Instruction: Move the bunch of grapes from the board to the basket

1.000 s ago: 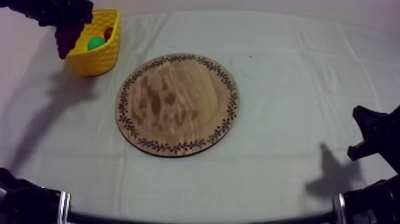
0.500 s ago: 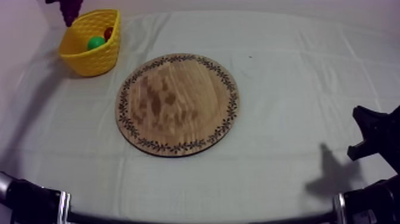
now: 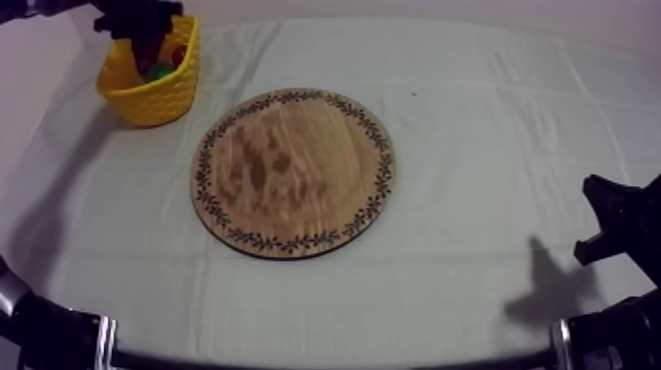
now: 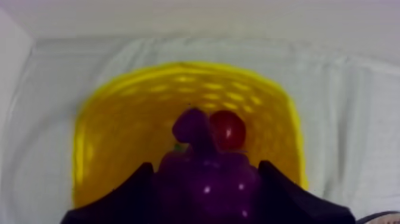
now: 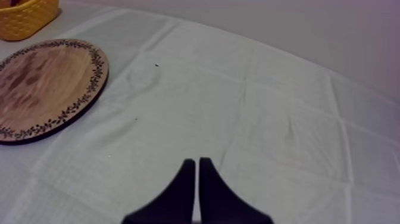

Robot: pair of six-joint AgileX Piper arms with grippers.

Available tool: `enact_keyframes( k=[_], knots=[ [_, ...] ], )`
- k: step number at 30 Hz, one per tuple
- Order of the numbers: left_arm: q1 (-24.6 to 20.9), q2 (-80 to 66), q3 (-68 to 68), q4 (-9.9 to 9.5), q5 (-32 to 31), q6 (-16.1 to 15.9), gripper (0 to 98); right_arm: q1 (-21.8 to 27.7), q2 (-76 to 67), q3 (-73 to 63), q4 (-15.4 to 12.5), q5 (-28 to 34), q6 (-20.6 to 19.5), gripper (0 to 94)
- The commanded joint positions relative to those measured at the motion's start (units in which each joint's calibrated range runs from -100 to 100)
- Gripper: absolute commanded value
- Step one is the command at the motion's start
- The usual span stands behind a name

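- One bunch of grapes [image 4: 205, 184] is clamped between the two fingers of the left pincer [image 3: 143, 28], a black finger pressed to each flank.
- Its long axis runs along the fingers: the broad end sits back between them, and the narrow knobbed end points away from the wrist, down into the basket [image 3: 162, 98].
- From above, the grapes hang under the pincer as a dark shape over the basket's open mouth, inside the line of its rim; I cannot tell whether they touch the bottom.
- The basket stands at the far left of the counter [image 3: 492, 118], on the grey-white cloth.
- Two things already lie inside it: a small red fruit [image 4: 227, 130], just beyond the narrow end of the grapes and a little to one side, and a green toy [image 3: 157, 71] near the wall that faces the board [image 3: 293, 172].
- In the left wrist view the grapes overlap the red fruit's edge, so whether the two touch cannot be told.
- The board lies flat in the middle of the counter, bare, near the basket but apart from it.
- The right pincer [image 5: 197, 162] sits low at the right side, well apart from the board, its fingers pressed together in a narrow wedge with nothing between them, over bare cloth.
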Motion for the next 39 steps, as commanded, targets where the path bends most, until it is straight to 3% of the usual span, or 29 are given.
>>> enact_keyframes(
  k=[1,9,11,17,23,27,33,39],
  knots=[
    [0.0,0.9,-0.2,-0.11,0.0,0.2,40.2,0.0,0.0,0.0,0.0,0.0,0.0,0.4],
    [0.0,1.0,-0.5,-0.20,-0.9,0.2,41.1,0.0,0.0,0.0,0.0,0.0,0.0,0.4],
    [0.0,0.5,-0.4,-0.15,-1.2,0.5,49.2,0.0,0.0,0.0,0.0,0.0,0.0,0.4],
    [-0.3,-2.8,0.9,0.37,-1.5,2.2,85.6,0.0,0.0,0.0,0.0,0.0,0.0,0.4],
    [-0.3,-8.8,4.8,1.06,-1.8,2.4,92.7,0.0,0.0,0.0,0.0,0.0,0.0,0.4],
    [-0.4,-14.9,8.7,1.33,-3.0,2.3,78.6,0.0,0.0,0.0,0.0,0.0,0.0,0.4],
    [-0.9,-27.9,15.2,1.49,-4.5,0.9,33.8,0.0,0.0,0.0,0.0,0.0,0.0,0.4],
    [-1.6,-43.1,21.8,2.77,-4.5,-0.9,16.0,0.0,0.0,0.0,0.0,0.0,0.0,0.4]
  ],
)
